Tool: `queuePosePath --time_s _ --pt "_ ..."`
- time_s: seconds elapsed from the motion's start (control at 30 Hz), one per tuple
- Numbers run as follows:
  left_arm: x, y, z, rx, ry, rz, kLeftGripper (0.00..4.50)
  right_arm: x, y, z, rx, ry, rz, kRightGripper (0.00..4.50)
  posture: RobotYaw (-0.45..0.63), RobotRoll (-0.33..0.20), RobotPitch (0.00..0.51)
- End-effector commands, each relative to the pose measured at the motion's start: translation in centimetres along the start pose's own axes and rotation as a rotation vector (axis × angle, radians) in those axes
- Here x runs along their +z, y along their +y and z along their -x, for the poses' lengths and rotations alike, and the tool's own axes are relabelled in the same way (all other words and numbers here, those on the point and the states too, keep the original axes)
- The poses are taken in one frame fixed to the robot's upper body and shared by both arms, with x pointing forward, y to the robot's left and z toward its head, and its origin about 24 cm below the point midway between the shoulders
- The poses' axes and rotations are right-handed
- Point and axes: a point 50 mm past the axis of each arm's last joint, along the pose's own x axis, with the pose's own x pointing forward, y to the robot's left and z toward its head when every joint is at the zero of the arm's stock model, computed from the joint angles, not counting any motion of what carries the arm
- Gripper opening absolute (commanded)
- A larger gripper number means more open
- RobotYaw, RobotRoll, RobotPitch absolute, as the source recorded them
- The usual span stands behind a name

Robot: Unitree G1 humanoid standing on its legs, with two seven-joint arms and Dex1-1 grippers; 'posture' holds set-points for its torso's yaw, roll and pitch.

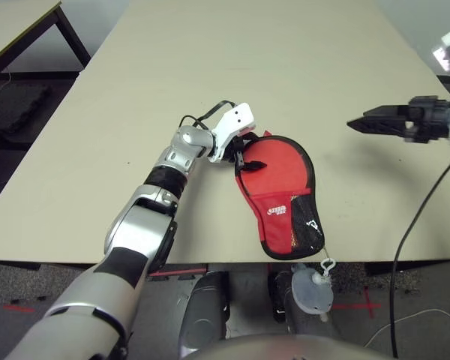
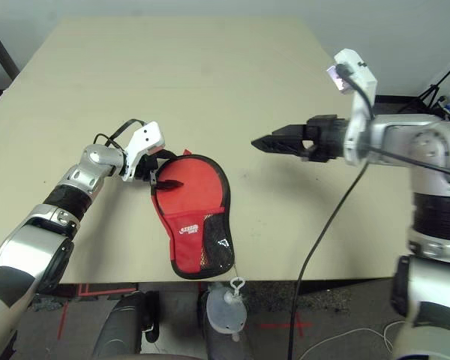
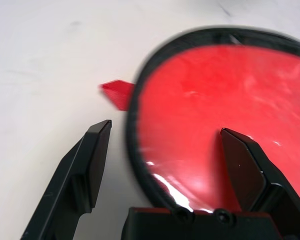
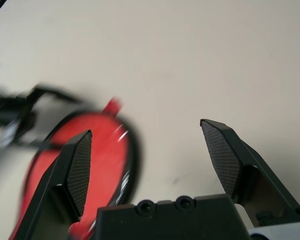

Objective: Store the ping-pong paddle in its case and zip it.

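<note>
Case, red with black trim, lies flat near the worktop's front edge. Left end effector, fingers spread, straddles the case's rounded rim. Right end effector, also spread, hovers well apart from the case.

case on table near front edge | left hand at its left rim | right hand well right

case's blurred, edge-cropped round end
</note>
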Motion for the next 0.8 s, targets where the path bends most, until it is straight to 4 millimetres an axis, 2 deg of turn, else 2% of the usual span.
queuePosePath --time_s 0.03,0.13,0.27,0.43,0.53,0.8 --pt "0.9 0.7 0.4 0.099 -0.100 0.059 4.50 -0.4 -1.7 -0.1 -0.148 -0.115 -0.027 4.47 -0.06 0.000 0.158" --pt "1.6 1.8 1.4 0.240 -0.205 0.105 4.50 -1.2 -2.7 -0.5 -0.264 -0.216 -0.077 4.47 -0.06 0.000 0.157" --pt "1.4 3.1 3.4 0.478 -0.312 0.145 4.50 -3.9 -4.1 -1.1 -0.372 -0.289 -0.111 4.47 -0.05 0.000 0.156" --pt "-0.8 3.5 5.3 0.695 -0.346 0.195 4.50 -6.9 -5.4 -1.9 -0.427 -0.302 -0.090 4.47 -0.04 0.000 0.157" --pt "-2.8 3.4 6.8 0.809 -0.326 0.218 4.50 -8.5 -6.2 -2.3 -0.466 -0.309 -0.076 4.47 -0.03 0.000 0.161" --pt "-7.1 3.1 10.9 1.047 -0.256 0.190 4.50 -10.5 -7.5 -2.6 -0.540 -0.323 -0.016 4.47 -0.02 0.000 0.168"
